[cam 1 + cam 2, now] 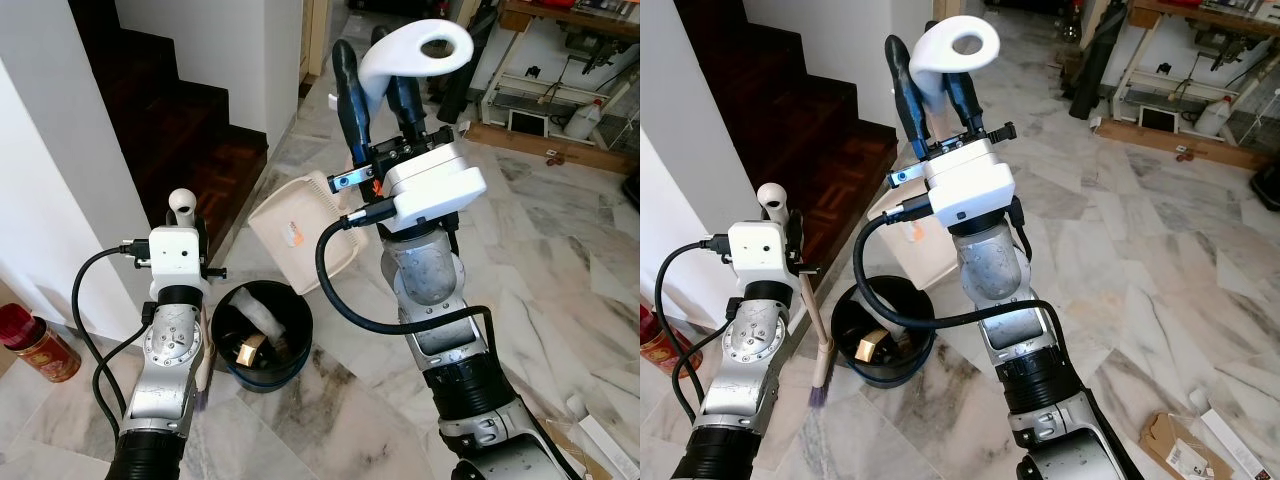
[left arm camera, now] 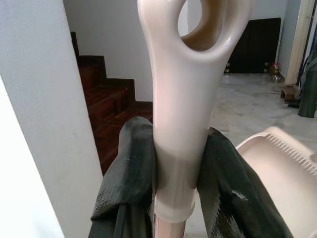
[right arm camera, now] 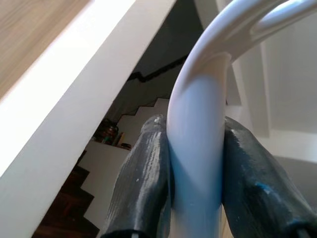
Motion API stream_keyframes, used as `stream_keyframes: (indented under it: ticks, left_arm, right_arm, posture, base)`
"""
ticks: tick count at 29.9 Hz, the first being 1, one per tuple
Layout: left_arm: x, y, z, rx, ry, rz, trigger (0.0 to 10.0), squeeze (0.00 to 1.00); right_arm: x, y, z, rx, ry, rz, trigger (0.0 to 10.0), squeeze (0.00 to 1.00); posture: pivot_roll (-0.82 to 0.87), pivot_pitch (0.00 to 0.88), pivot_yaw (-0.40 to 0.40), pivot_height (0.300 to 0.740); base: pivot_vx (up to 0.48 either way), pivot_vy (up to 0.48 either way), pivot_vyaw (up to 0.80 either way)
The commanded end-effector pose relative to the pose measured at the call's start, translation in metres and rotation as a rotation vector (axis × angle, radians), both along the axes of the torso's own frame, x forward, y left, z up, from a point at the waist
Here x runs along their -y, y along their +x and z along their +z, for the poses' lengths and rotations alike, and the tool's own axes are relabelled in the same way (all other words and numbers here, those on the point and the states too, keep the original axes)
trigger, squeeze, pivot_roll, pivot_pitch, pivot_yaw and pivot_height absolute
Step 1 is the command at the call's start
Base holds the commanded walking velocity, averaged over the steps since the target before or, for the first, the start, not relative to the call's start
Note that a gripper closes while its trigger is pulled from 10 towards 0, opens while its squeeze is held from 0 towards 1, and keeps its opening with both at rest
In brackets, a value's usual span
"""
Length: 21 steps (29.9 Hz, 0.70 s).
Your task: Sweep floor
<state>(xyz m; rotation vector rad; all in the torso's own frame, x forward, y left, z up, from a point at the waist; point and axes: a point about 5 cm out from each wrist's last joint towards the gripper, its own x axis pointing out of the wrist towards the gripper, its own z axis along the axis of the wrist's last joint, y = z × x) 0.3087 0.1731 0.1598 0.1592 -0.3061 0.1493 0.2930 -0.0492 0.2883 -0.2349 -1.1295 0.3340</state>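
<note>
My right gripper (image 1: 378, 85) is raised in the middle of the scene and shut on the white loop handle (image 1: 415, 48) of a cream dustpan (image 1: 300, 235). The pan hangs tilted just above and behind a black bin (image 1: 262, 335) holding paper and a gold scrap. The right wrist view has both fingers (image 3: 143, 168) pressed against that handle. My left gripper (image 2: 173, 148) is shut on a beige brush handle (image 2: 183, 99) with a loop end. The brush stick (image 1: 815, 310) runs down to dark bristles (image 1: 820, 395) on the floor left of the bin.
Dark wooden stairs (image 1: 190, 120) rise at the back left beside a white wall (image 1: 40, 180). A red jar (image 1: 40, 342) stands at its foot. A workbench with a white jug (image 1: 583, 118) lines the back right. Torn cardboard (image 1: 1175, 445) lies on the marble floor (image 1: 560, 270).
</note>
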Motion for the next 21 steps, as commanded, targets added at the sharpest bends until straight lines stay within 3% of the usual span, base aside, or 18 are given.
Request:
stream_keyframes:
  ticks: [1, 5, 10, 14, 18, 21]
  left_arm:
    - [0.009, -0.003, 0.010, 0.062, 0.009, -0.042, 10.0, 0.00]
    - [0.009, -0.003, 0.010, 0.061, 0.010, -0.043, 10.0, 0.00]
    - [0.008, -0.003, 0.004, 0.026, 0.024, -0.063, 10.0, 0.00]
    - [0.004, -0.005, -0.001, 0.008, 0.031, -0.058, 10.0, 0.00]
    - [0.002, -0.005, -0.001, 0.005, 0.034, -0.054, 10.0, 0.00]
    - [0.000, -0.006, -0.002, 0.000, 0.040, -0.054, 10.0, 0.00]
  right_arm:
    - [0.001, -0.009, 0.011, 0.111, -0.032, -0.022, 10.0, 0.00]
    - [0.010, 0.000, 0.008, 0.054, -0.027, -0.090, 10.0, 0.00]
    - [0.049, 0.025, -0.004, -0.119, 0.064, -0.272, 10.0, 0.00]
    - [0.085, 0.039, -0.027, -0.309, 0.179, -0.401, 10.0, 0.00]
    - [0.103, 0.043, -0.046, -0.426, 0.270, -0.429, 10.0, 0.00]
    - [0.110, 0.043, -0.057, -0.474, 0.280, -0.447, 10.0, 0.00]
  posture:
    - [0.12, 0.072, -0.099, 0.740]
    - [0.12, 0.072, -0.097, 0.740]
    - [0.11, 0.064, -0.094, 0.740]
    - [0.11, 0.057, -0.089, 0.740]
    - [0.11, 0.054, -0.088, 0.740]
    - [0.11, 0.050, -0.087, 0.740]
  base:
    - [0.000, 0.000, 0.00]
    - [0.000, 0.000, 0.00]
    - [0.000, 0.000, 0.00]
    - [0.000, 0.000, 0.00]
    - [0.000, 0.000, 0.00]
    - [0.000, 0.000, 0.00]
